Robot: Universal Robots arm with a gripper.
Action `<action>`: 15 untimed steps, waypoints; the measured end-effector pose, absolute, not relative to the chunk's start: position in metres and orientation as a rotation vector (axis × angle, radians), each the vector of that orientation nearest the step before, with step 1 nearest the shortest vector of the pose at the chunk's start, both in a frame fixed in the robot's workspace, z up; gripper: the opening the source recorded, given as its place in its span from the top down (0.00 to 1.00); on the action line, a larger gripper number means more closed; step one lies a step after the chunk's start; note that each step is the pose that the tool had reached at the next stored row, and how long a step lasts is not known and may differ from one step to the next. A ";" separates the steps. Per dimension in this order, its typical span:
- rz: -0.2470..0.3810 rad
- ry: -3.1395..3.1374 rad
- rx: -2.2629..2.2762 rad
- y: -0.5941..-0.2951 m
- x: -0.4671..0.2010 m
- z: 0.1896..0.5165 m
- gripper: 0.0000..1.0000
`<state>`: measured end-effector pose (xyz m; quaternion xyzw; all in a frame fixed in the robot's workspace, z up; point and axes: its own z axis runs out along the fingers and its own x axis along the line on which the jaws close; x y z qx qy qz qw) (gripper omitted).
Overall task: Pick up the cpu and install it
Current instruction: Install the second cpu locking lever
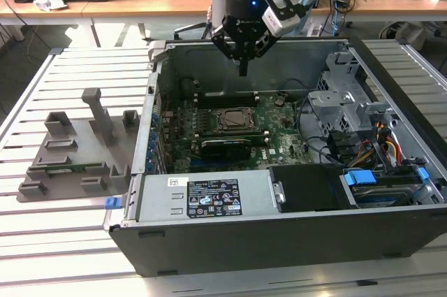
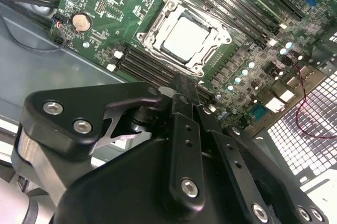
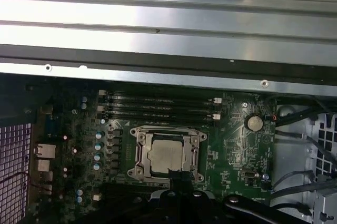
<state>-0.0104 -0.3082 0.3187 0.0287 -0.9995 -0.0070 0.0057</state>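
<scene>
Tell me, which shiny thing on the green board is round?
The coin battery, near the board edge. The cpu is shiny too, but square, and sits in the socket frame.

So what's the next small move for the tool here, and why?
Probably a straight lift clear of the case: the cpu already lies flat inside the socket frame, and the tool hangs above it, shut and holding nothing.
</scene>
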 end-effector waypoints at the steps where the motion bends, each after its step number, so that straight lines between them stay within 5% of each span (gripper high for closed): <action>1: -0.022 -3.129 0.090 -0.309 -0.010 0.319 0.89; 15: -0.022 -3.129 0.090 -0.320 -0.010 0.318 0.89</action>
